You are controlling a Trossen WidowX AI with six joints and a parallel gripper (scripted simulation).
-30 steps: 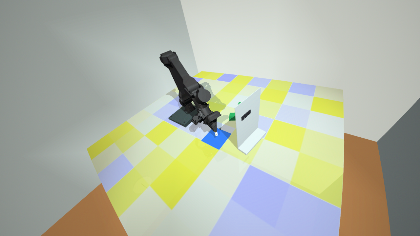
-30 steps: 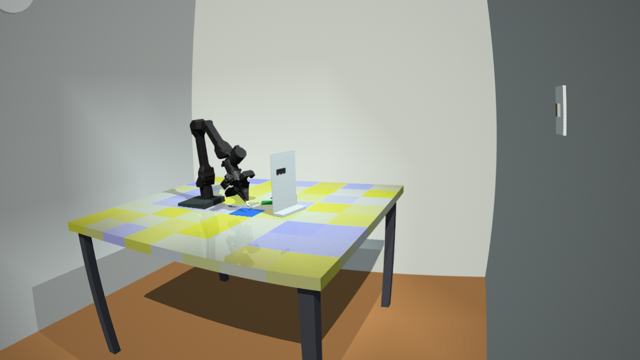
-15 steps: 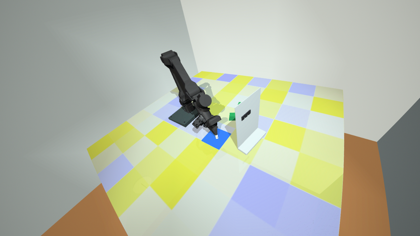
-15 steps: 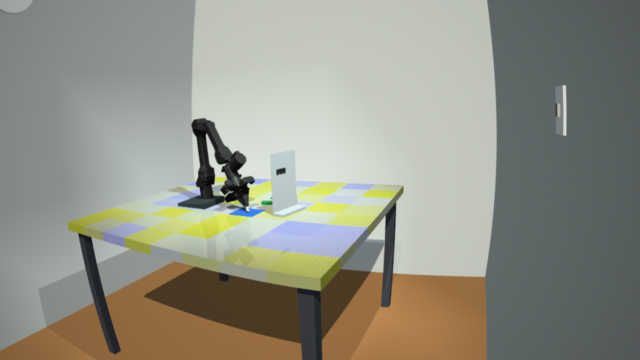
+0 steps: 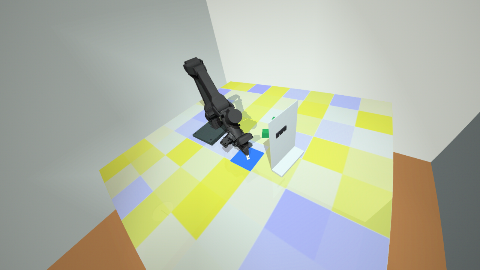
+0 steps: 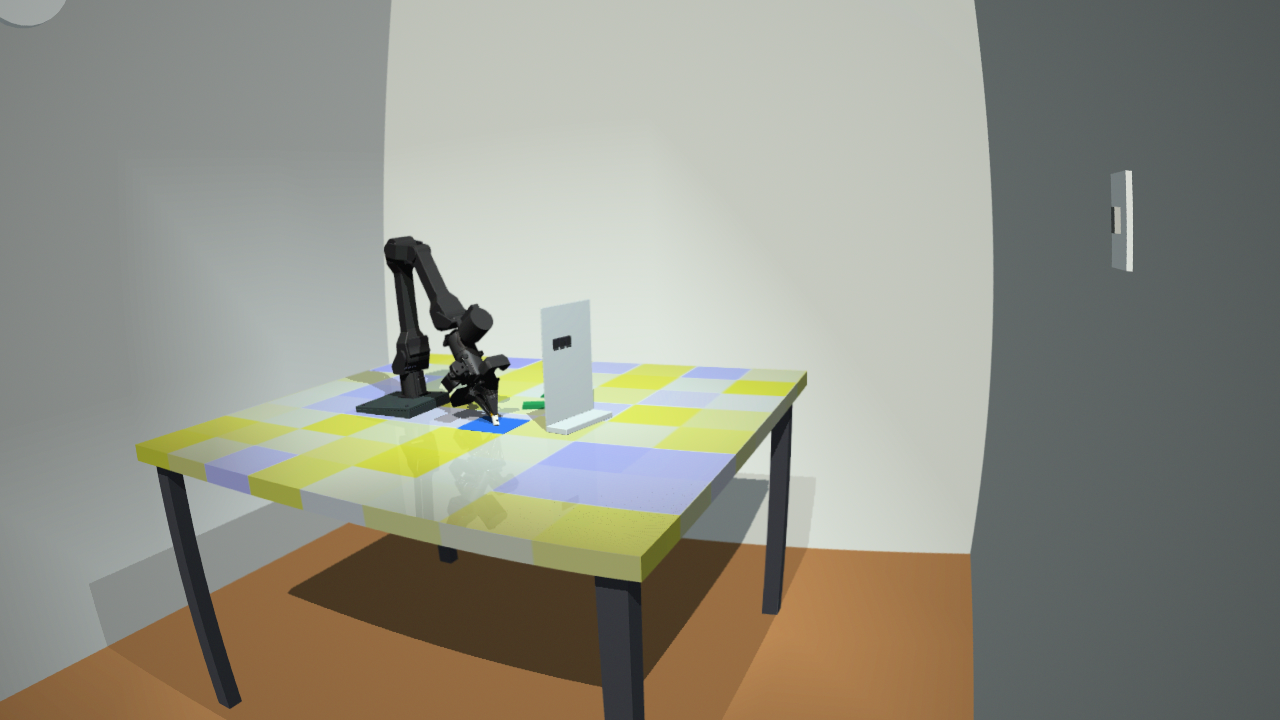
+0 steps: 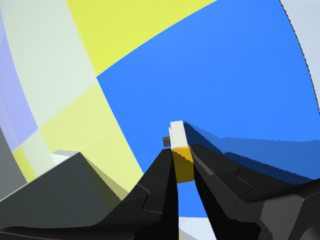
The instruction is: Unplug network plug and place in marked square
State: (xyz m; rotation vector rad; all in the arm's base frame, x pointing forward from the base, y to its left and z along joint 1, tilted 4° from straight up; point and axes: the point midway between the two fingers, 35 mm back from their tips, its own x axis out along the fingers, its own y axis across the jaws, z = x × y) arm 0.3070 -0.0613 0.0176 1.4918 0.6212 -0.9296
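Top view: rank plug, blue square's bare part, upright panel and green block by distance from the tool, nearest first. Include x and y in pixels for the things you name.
1. Plug [image 5: 247, 157] [image 6: 495, 420] [image 7: 178, 135]: between the tool's fingertips.
2. Blue square [image 5: 249, 165] [image 6: 506, 427] [image 7: 213, 83]: right around the plug.
3. Green block [image 5: 265, 133] [image 6: 533, 405] and upright panel [image 5: 285, 147] [image 6: 567, 385] [image 7: 67, 187]: both beyond; too close to call.

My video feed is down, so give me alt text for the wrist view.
The tool grips the white and orange plug over the blue square. Part of the dark upright panel shows lower left.

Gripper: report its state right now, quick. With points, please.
Tool [image 5: 247, 154] [image 6: 494, 414] [image 7: 181, 155]: closed on the white-and-orange plug [image 5: 248, 157] [image 6: 495, 420] [image 7: 179, 135], holding it over the blue square [image 5: 249, 166] [image 6: 503, 429] [image 7: 213, 77].
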